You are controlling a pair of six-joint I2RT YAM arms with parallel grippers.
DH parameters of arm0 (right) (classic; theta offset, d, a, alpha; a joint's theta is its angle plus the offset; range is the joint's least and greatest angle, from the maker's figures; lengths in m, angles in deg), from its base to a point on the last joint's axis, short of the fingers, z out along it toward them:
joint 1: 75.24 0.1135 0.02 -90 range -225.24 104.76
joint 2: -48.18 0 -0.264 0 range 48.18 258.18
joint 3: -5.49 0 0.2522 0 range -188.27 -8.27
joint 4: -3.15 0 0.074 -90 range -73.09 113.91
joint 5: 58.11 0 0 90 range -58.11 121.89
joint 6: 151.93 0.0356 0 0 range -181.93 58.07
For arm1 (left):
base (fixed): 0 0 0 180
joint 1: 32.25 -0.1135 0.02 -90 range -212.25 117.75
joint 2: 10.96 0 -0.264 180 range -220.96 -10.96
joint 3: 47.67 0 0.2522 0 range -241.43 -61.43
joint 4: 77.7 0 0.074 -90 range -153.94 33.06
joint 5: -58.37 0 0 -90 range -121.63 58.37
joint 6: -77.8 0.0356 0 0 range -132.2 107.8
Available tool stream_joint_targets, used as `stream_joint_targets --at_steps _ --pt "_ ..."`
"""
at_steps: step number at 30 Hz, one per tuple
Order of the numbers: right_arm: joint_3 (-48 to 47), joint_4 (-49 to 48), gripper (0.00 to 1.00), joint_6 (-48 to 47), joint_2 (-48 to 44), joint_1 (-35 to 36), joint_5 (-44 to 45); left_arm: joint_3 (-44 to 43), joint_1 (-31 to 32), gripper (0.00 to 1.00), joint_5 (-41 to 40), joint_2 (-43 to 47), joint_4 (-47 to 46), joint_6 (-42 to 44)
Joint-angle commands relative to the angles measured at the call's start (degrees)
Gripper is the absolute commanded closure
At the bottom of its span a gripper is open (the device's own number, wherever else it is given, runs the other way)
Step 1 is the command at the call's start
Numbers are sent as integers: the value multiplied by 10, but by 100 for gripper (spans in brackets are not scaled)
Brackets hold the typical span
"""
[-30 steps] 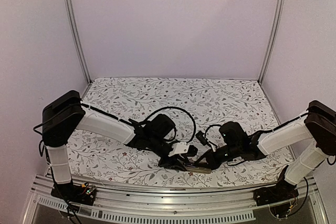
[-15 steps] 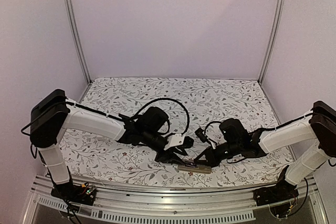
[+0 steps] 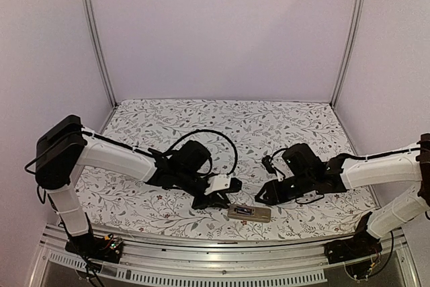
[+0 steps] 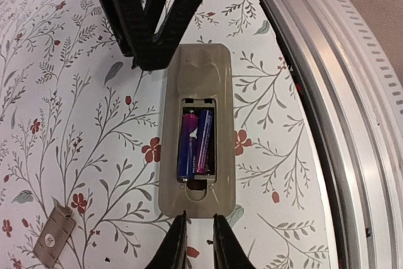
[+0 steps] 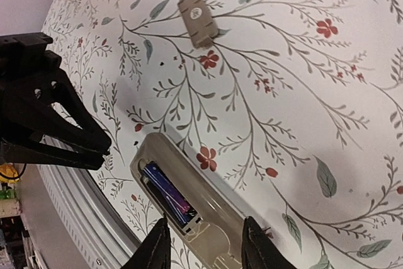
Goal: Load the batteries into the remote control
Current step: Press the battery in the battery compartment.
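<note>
Left gripper [image 4: 199, 228] hovers with its two black fingers [image 4: 179, 244] drawn nearly together, a slim gap between them and nothing in it, just off one short end of the remote control [image 4: 200, 74]. Right gripper [image 5: 206, 225] faces it from the opposite end with its jaws partly apart and nothing clamped. In its wrist view the remote's end shows in the gap between the fingers, though whether the tips touch the casing cannot be told. From above, both grippers sit low over the cloth just beside the remote, one at each side. The tan remote lies back-up with its compartment uncovered, and two batteries [image 4: 195, 142], blue and purple in these views, sit side by side inside it, lengthwise along the body. The remote rests on the floral-print table [image 3: 222, 119] at its near edge, midway between the two arms and close to the aluminium rail [image 4: 327, 92] that runs along the front. A small tan piece [image 5: 197, 9] with a round mark lies flat on the cloth, apart from the remote and farther from the rail.
</note>
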Motion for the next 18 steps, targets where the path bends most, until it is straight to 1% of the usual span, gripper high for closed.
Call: stream_joint_targets --at_steps 1,5,8,11,14,18 --pt "0 139 61 106 -38 1 58 -16 5 87 -22 -21 -5 6" --pt "26 134 58 148 -56 2 22 -19 7 90 -26 -31 -31 6" --pt "42 111 58 163 -58 2 3 -28 7 91 -27 -41 -33 7" --pt "42 112 58 164 -46 2 -2 -40 8 92 -23 -52 -31 7" --pt "44 105 58 166 -33 2 -12 -43 12 92 -16 -59 -27 11" --pt "54 70 62 171 -28 2 -30 -46 13 92 -11 -70 -26 12"
